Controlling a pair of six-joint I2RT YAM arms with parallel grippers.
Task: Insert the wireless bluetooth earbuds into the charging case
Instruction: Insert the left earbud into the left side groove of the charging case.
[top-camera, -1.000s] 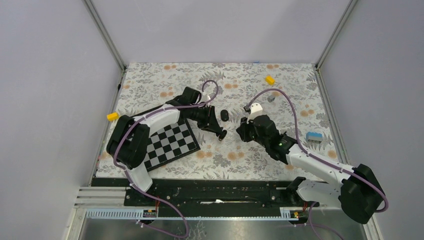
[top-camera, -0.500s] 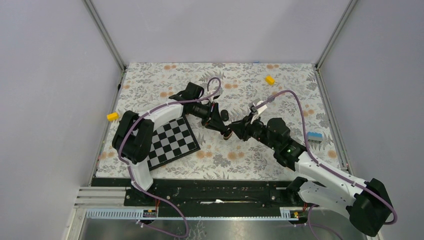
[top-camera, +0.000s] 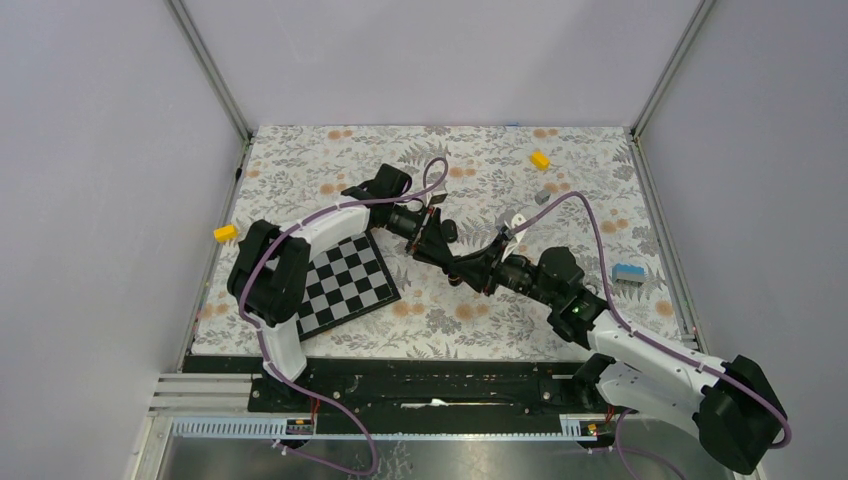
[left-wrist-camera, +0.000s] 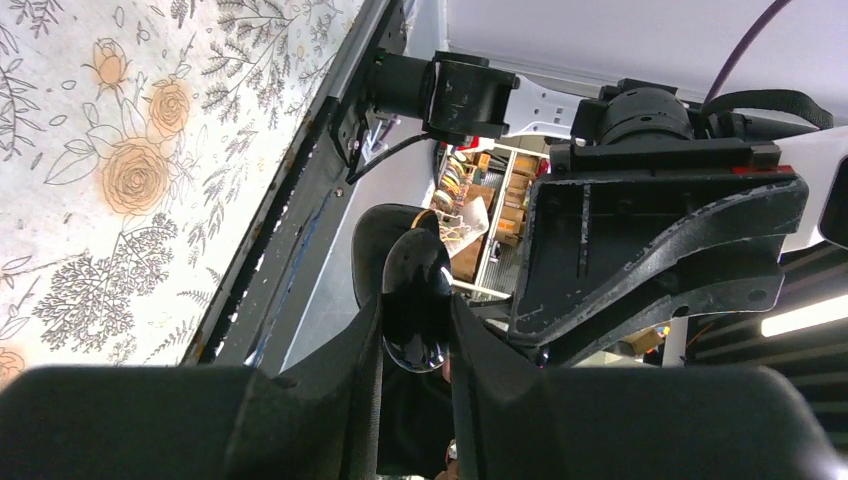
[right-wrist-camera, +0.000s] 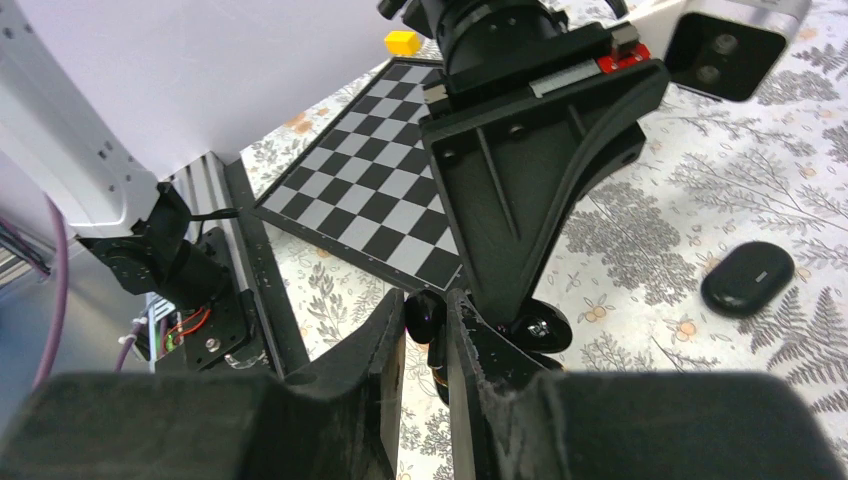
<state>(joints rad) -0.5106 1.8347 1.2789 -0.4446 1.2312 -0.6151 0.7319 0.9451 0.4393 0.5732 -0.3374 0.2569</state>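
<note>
While the two arms meet tip to tip above the floral tablecloth (top-camera: 560, 190), the left gripper (top-camera: 452, 266) has its fingers drawn in close on the charging case (left-wrist-camera: 415, 305). The case is a glossy black pebble pinched by its sides between the pads, so that it juts out past the fingertips. Holding it off the cloth this way appears meant to present its open face to the other arm, though the wells inside cannot be seen from any view. Directly opposite, almost touching the left fingertips, the right gripper (right-wrist-camera: 428, 338) is nearly closed on a tiny black rounded earbud (right-wrist-camera: 424, 312), which sits right at the tips of its fingers. Gripping it so far forward leaves the bud exposed, which should let it be pushed into the case without the fingers getting in the way. Seen from the right wrist, the case hangs just ahead of the bud and slightly to its right, close but seemingly not yet joined. The second earbud cannot be found; it may sit inside the case or be hidden. Farther ahead and to the right of the right gripper, a black oval object (right-wrist-camera: 748, 278) lies flat on the cloth, its identity unclear. Ahead and to the left lies a checkered board (right-wrist-camera: 370, 210), playing no part.
</note>
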